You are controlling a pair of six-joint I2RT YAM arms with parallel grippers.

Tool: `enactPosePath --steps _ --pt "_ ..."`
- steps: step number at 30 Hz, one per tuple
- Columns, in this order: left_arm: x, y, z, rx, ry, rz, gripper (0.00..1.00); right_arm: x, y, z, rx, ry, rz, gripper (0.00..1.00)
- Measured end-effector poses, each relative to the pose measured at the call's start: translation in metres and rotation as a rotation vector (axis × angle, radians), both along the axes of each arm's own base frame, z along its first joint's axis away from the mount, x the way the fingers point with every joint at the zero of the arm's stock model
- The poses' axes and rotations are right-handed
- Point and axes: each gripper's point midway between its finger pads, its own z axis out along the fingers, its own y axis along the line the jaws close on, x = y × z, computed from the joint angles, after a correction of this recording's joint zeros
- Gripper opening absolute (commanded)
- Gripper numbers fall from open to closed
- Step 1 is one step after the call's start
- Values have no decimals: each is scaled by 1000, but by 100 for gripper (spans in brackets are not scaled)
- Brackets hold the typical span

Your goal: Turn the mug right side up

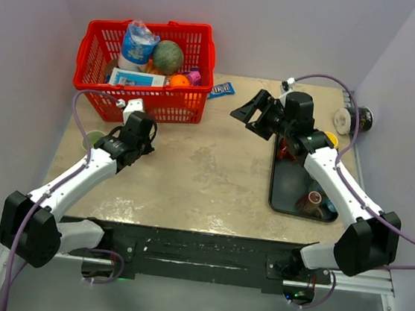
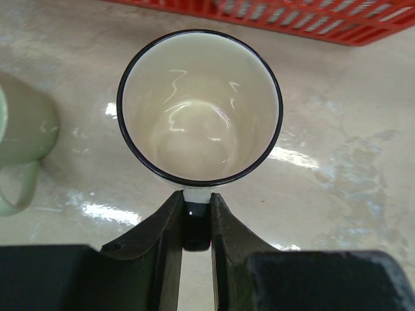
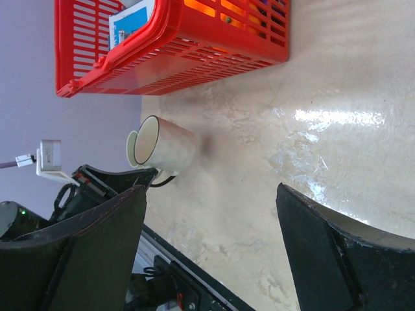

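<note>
Through the left wrist camera I look straight down into the mug (image 2: 200, 107): cream inside, dark rim, mouth facing up at me. The left gripper (image 2: 196, 223) is clenched on the mug's handle, which is pinched between both fingers just below the rim. A green mug (image 2: 19, 133) stands just to its left on the table (image 2: 343, 194), and the red basket (image 2: 311, 19) runs along the far edge.

From the right wrist camera I see the mug side-on, mouth pointing the same way as the basket's rim, with the left gripper on its handle. I cannot tell whether its base touches the table. The right gripper (image 3: 206, 194) is spread wide and holds nothing, well apart from the mug.

From above, the left gripper hides the mug, which sits near the table's left edge in front of the basket. The basket holds a blue-and-white bag (image 1: 139, 43), a green ball (image 1: 168, 56), an orange ball (image 1: 178, 82) and a flat box (image 1: 137, 80). A black tray (image 1: 288, 187) on the right carries a few small items that I cannot identify.
</note>
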Motion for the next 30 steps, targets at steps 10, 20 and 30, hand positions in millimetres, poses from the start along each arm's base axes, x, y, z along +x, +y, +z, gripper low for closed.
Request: enactPosePath --steps 10,20,30 --pt "3 45 -23 116 -4 149 0 6 -11 -1 -2 4 -29 85" --pt "3 70 -54 114 -10 226 0 7 -18 -5 -13 23 -44 85" --pt "6 70 -71 69 -56 262 13 7 -20 -8 -18 31 -47 85"
